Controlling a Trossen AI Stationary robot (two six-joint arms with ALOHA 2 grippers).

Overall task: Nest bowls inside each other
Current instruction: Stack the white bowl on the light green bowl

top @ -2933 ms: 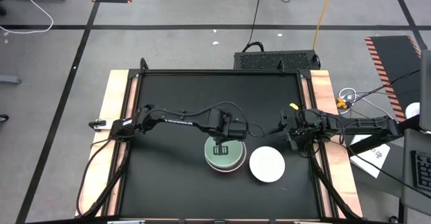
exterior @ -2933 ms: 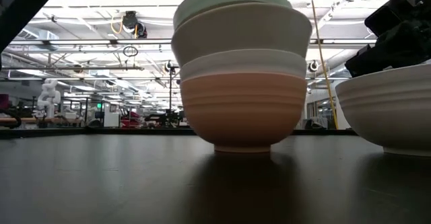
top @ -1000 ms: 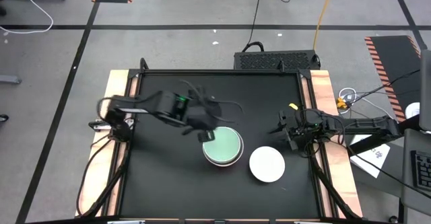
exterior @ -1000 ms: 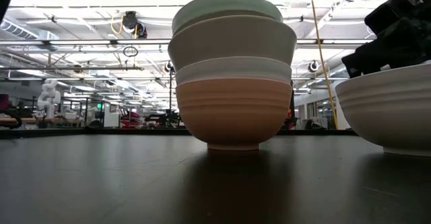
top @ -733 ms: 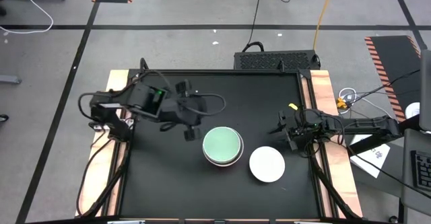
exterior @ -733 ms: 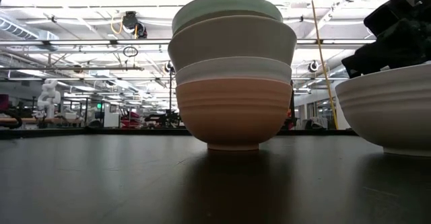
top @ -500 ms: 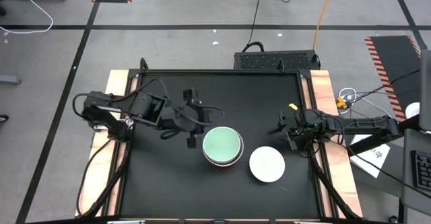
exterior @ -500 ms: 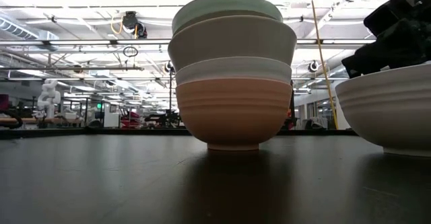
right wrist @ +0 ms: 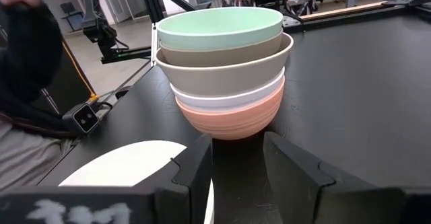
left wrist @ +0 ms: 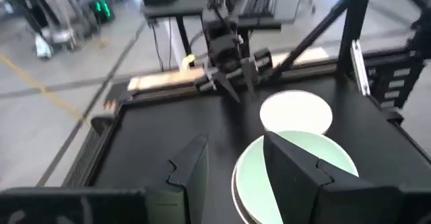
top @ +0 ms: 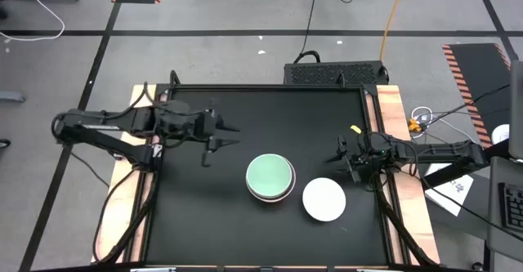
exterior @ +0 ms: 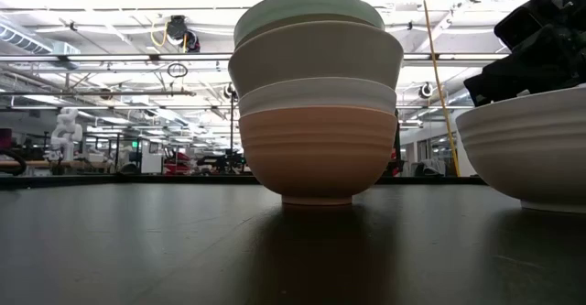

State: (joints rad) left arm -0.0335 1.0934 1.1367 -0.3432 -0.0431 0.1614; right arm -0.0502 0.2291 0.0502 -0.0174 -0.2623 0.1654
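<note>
Near mid-bench [top: 204, 215], slightly toward the front: one stack [top: 270, 176] of four bowls, counted in the low view from the top down as one mint [exterior: 307, 10], one beige-grey [exterior: 316, 53], one white [exterior: 319, 94], one salmon [exterior: 318, 154], each seated in the one below. Just beside the stack, on its right: one loose white bowl [top: 324, 198], upright, apart from the stack. Five bowls in sight altogether, two of them white.

From above, only the mint inside and thin rims beneath to be seen; lower three bowls mostly covered. Loose white bowl cut off by the low view's right edge. Behind it, only a dark bulk of the right arm, details hard to make out.

Left gripper [top: 231, 136] up off the bench, left of the stack and well apart from it, arm stretched in level from the left edge, fingers spread, nothing between them. Right gripper [top: 341, 158] low at the right edge, near the loose white bowl, aimed at the stack, likewise released and empty.
</note>
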